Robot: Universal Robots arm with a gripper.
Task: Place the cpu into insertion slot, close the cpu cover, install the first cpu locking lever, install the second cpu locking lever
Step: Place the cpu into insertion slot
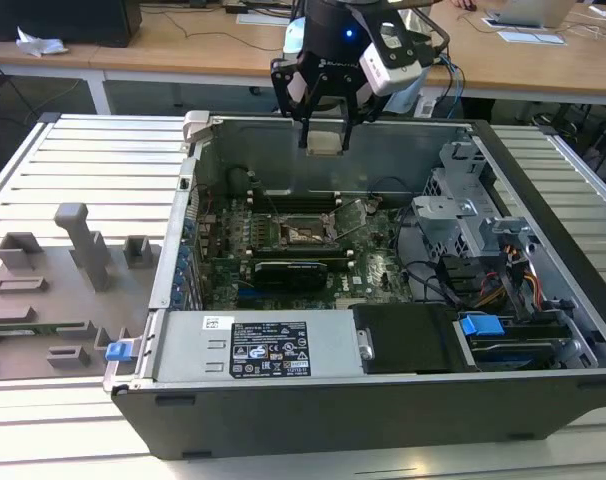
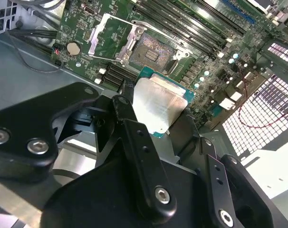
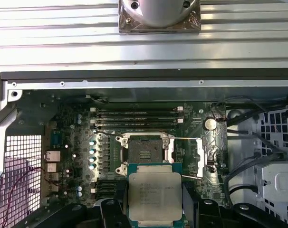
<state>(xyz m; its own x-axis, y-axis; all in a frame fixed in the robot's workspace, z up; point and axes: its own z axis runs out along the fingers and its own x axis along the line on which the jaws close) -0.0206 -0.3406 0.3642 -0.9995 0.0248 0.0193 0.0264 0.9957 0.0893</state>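
In the exterior view the open computer case (image 1: 543, 200) is seen whole on a slatted metal table (image 1: 83, 160). There the gripper (image 1: 324, 132) hangs over the case's far wall, well above the insertion slot (image 1: 305, 235) and set back from it. The cpu (image 1: 324, 146) is pinched between the gripper's black fingers and held roughly level, well apart from the insertion slot. This gap in height is made plain by the exterior view, where the slot itself is shown as no more than a small dark square on the green motherboard (image 1: 373, 270).

Finer detail is given in both wrist views. In the first wrist view the cpu (image 3: 155, 194) is shown with its pale metal top toward the camera, and the fingers (image 3: 116, 209) are clamped on two opposite edges. The insertion slot (image 3: 145, 153) is seen open beyond the chip, its dark contact field bare. The cpu cover (image 3: 197, 159) is swung off the slot, between it and a coin cell battery (image 3: 210, 124). The memory slots (image 3: 134, 116) lie on another side of the slot.

In the second wrist view the gripper (image 2: 156, 114) is seen from behind its linkage. The cpu (image 2: 159, 103) is seen at a slant, with a green edge showing. The cpu cover (image 2: 97, 38) is seen just beside the insertion slot (image 2: 151, 52), with green board visible through its cut-out centre.
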